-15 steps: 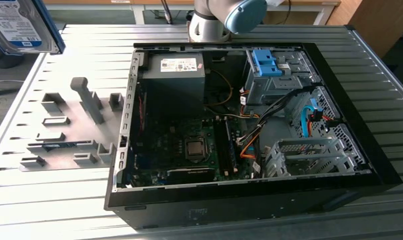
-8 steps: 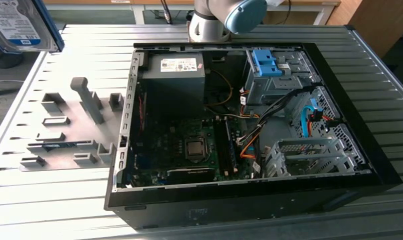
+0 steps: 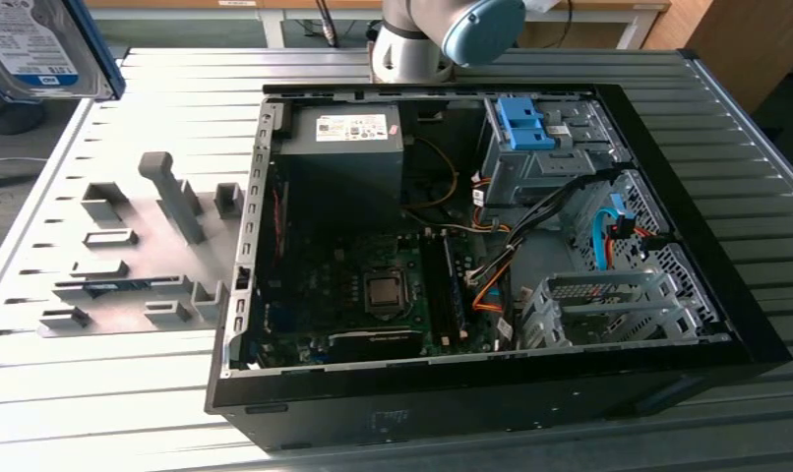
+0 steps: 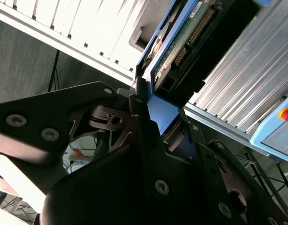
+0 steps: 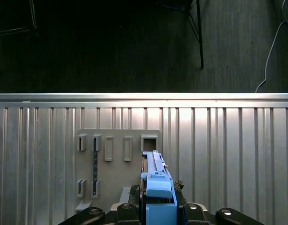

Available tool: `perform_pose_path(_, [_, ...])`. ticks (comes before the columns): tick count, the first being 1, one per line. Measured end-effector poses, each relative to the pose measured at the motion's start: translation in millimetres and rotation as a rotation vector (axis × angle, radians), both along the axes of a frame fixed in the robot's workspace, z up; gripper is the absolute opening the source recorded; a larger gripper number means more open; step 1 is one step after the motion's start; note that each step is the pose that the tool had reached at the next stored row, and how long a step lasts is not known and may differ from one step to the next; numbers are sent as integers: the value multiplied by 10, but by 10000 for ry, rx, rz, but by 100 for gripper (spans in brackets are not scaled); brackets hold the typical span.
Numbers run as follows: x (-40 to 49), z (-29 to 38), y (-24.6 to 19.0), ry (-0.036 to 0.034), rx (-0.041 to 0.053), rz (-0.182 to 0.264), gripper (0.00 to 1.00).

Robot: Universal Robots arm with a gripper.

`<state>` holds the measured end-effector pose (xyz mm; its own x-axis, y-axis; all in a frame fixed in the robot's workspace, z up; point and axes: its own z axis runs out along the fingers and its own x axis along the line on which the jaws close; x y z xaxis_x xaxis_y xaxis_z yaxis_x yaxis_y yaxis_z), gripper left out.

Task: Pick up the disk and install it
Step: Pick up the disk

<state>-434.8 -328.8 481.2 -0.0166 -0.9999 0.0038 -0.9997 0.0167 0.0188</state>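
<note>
Your disk (image 3: 35,49) is silver with a white-and-blue label and blue edge rails. In the exterior view it sits at about ten o'clock from the open computer case (image 3: 475,408). In the second wrist view the gripper (image 4: 160,110) pinches its blue rail, and the disk's green circuit board juts beyond the fingertips.

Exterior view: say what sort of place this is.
Probably a robot workcell for PC assembly: an open case on a ribbed metal table, a fixture plate beside it, the gripper holding the disk.
</note>
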Motion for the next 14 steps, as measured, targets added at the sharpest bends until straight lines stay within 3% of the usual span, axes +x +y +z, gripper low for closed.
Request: perform_pose_path(14, [0, 32, 0, 0, 0, 0, 36])
